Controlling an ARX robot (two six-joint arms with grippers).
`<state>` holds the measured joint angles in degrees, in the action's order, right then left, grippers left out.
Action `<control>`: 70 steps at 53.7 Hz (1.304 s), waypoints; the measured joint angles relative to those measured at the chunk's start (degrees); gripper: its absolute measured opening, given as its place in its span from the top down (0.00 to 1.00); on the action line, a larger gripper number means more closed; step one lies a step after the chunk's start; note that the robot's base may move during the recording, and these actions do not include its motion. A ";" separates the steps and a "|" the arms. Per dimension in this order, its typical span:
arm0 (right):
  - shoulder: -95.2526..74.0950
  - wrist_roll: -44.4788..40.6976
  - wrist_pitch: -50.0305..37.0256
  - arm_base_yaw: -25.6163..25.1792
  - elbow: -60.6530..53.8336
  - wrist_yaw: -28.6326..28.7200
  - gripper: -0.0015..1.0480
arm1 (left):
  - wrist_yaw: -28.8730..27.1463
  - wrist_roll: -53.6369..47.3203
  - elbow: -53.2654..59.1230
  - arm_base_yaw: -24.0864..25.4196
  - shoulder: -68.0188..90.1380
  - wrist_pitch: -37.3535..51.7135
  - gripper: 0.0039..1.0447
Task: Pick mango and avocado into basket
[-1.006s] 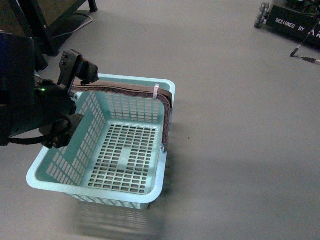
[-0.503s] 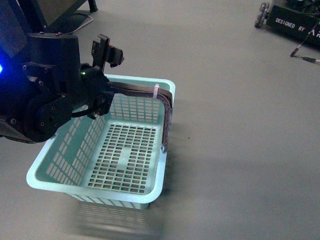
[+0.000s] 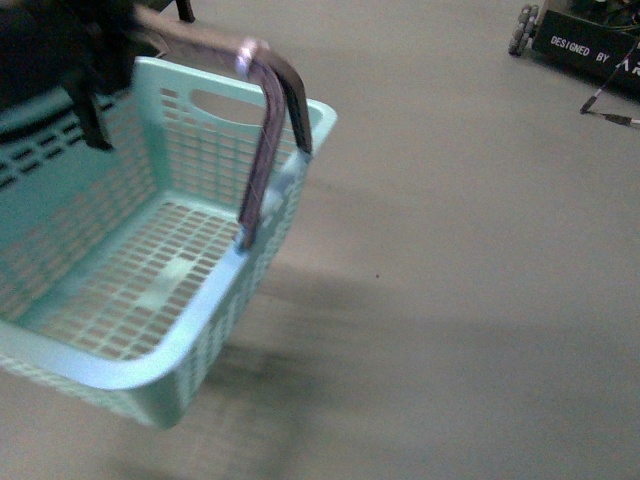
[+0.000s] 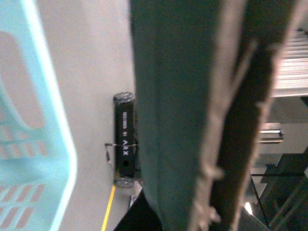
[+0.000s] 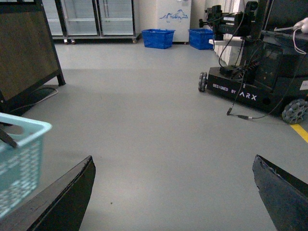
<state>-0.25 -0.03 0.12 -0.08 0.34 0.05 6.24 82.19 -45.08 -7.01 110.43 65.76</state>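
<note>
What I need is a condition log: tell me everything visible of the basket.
The basket is light turquoise plastic with slotted walls and bottom and an oval grip hole in its far wall. Its brown-grey handle stands up, a white zip tie at its corner. Nothing lies inside. It looks tilted and blurred, apparently off the floor; the dark left arm meets the handle, the grasp itself hidden.

Dim front view: the basket (image 3: 100,368) smears with motion blur, shadow soft beneath it; beyond the right pincer (image 5: 173,192), bright and sharp.
</note>
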 joint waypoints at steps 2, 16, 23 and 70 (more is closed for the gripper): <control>0.00 0.00 0.00 0.02 -0.02 0.00 0.07 | -0.79 -0.07 1.25 0.33 -4.44 -2.64 0.92; 0.00 0.00 0.00 0.00 -0.02 0.00 0.07 | 1.22 0.42 10.54 2.84 -37.79 -21.97 0.93; 0.00 0.00 0.00 0.00 -0.02 0.00 0.07 | 2.62 -0.09 11.32 4.13 -48.59 -25.99 0.93; 0.00 0.00 0.00 0.02 -0.02 0.00 0.07 | 5.35 -2.47 13.38 8.39 -61.37 -35.15 0.93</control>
<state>-0.25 -0.03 0.12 -0.05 0.32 0.05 11.60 79.72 -31.70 1.39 49.06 30.61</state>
